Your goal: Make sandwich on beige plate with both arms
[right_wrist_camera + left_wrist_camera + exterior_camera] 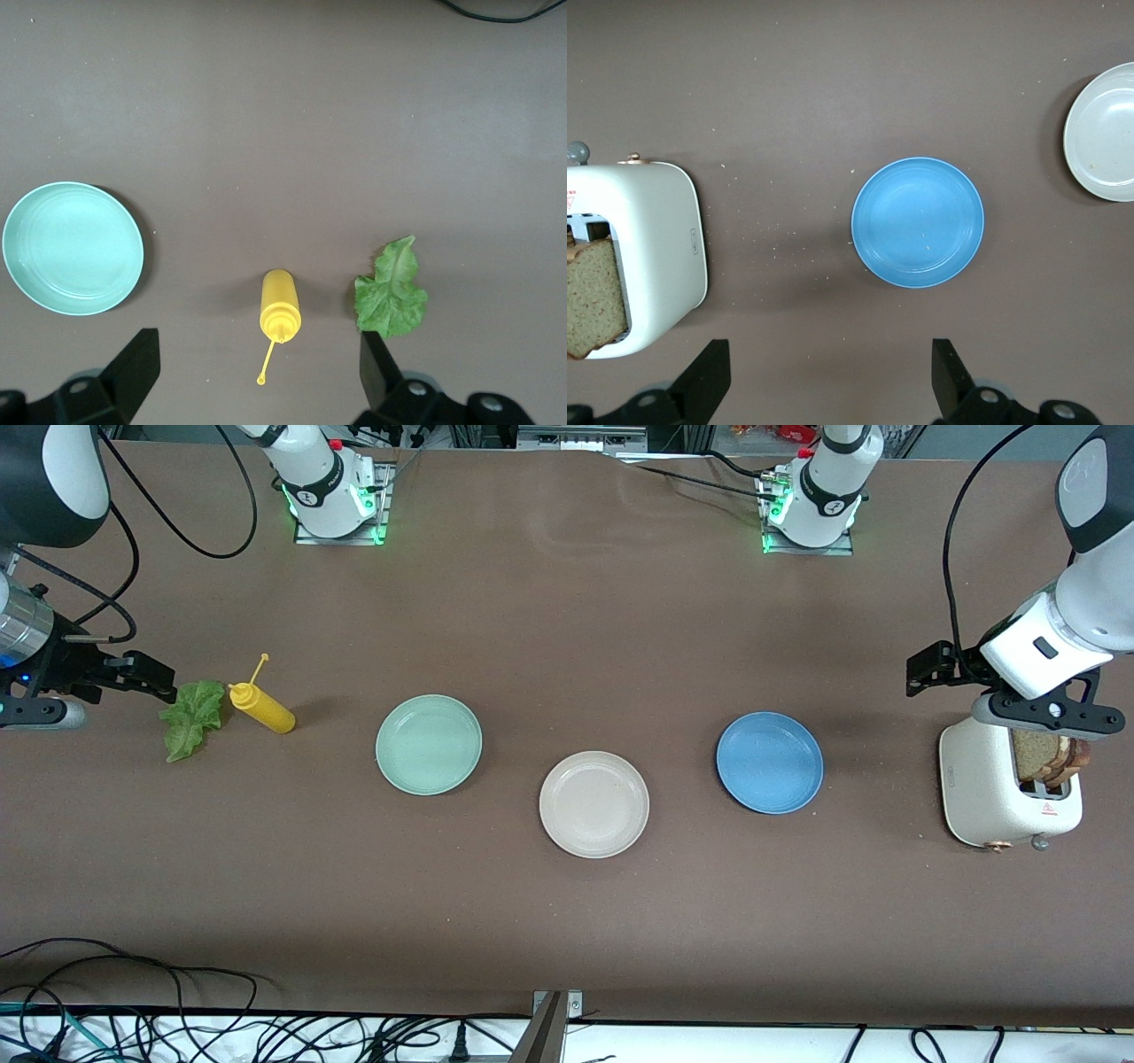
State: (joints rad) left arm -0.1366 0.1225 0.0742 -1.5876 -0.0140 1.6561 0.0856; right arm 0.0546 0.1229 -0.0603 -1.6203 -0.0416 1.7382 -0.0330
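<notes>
The beige plate (pixel 594 804) lies empty at the middle of the table, nearest the front camera of the plates; it also shows in the left wrist view (pixel 1101 133). Brown bread slices (pixel 1052 757) stand in the white toaster (pixel 983 784); one shows in the left wrist view (pixel 594 297). The green lettuce leaf (pixel 193 717) lies flat at the right arm's end and shows in the right wrist view (pixel 391 294). My left gripper (pixel 930 670) (pixel 830 359) hangs open and empty beside the toaster. My right gripper (pixel 146 677) (pixel 257 354) hangs open and empty beside the lettuce.
A mint-green plate (pixel 429 744) (pixel 73 248) and a blue plate (pixel 769 762) (pixel 918 221) flank the beige one. A yellow squeeze bottle (pixel 261 707) (pixel 280 305) lies between lettuce and green plate. Cables (pixel 177 1010) run along the table's front edge.
</notes>
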